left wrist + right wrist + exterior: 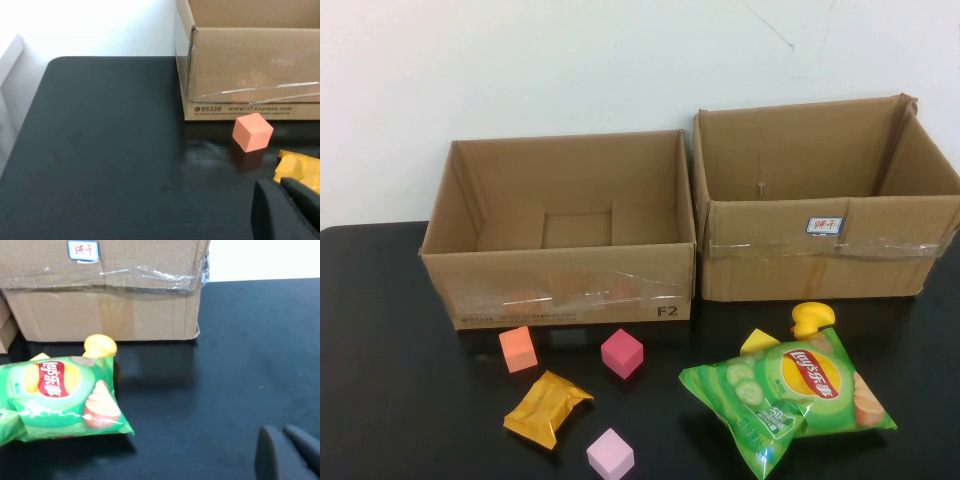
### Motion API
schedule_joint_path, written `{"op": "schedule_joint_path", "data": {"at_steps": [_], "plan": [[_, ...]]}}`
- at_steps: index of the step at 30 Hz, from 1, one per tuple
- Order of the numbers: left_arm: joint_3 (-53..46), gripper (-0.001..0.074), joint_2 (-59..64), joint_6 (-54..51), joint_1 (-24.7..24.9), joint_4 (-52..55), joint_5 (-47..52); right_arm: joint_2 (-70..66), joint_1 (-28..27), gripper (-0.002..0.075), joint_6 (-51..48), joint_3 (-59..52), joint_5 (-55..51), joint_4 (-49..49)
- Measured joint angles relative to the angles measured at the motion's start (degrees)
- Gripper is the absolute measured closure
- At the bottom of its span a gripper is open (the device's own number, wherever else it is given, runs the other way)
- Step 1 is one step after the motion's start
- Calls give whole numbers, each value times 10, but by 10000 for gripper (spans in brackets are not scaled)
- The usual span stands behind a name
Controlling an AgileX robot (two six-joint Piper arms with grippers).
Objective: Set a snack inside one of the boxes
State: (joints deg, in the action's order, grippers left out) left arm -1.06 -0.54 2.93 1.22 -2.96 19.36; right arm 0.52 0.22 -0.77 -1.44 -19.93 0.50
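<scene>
1. Your left gripper [287,200] hangs low over the black tabletop [100,150], fingers closed on nothing. It shows only in the left wrist view.
2. Just beyond those fingers lies the orange snack packet [299,169], flat on the tabletop; a little further out sits the orange cube [252,131], and past that the left box [250,70].
3. Your right gripper [290,447] hangs over bare tabletop, fingers closed and empty. It shows only in the right wrist view.
4. The green chip bag [60,397] lies flat, well off to one side of the right fingers and not touching them. The yellow duck [100,345] sits at the bag's far edge, between bag and right box [110,300].
5. Snacks counted: two. Orange packet [547,407] near the left box [560,290]; green chip bag [790,395] in front of the right box [820,250].
6. Boxes counted: two, both open-topped, side by side. The right one carries a small label on its front.
7. Cubes: three. One orange [517,349], one dark pink cube [622,353], one light pink cube [610,454].
8. One yellow duck [812,319]; one yellow block [757,341] partly under the chip bag.
</scene>
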Motion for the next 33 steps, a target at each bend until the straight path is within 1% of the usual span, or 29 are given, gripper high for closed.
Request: {"op": "schedule_joint_path", "data": {"at_steps": [4,8,12,17,21,23,27,29,31,33], "plan": [[0,736,0,-1,0,0,-2,0,0,726,0,-1,12,0],[-4,736,0,-1,0,0,-31,0,0,726,0,-2,94,2],[-5,736,0,-2,0,0,-113,0,0,726,22,-2,261,19],[-5,736,0,-2,0,0,-263,0,0,726,48,-2,507,25],[-5,736,0,-2,0,-1,-343,0,0,726,52,-2,659,29],[-5,736,0,-2,0,-3,-374,1,0,726,52,-2,708,32],[-5,736,0,10,0,-5,-428,3,0,726,60,-2,739,34],[-5,736,0,43,0,-5,-450,3,0,726,65,1,729,41],[-5,736,0,74,0,-5,-443,3,0,726,63,25,676,57],[9,736,-1,90,0,5,-395,3,0,726,49,65,591,75]]}}
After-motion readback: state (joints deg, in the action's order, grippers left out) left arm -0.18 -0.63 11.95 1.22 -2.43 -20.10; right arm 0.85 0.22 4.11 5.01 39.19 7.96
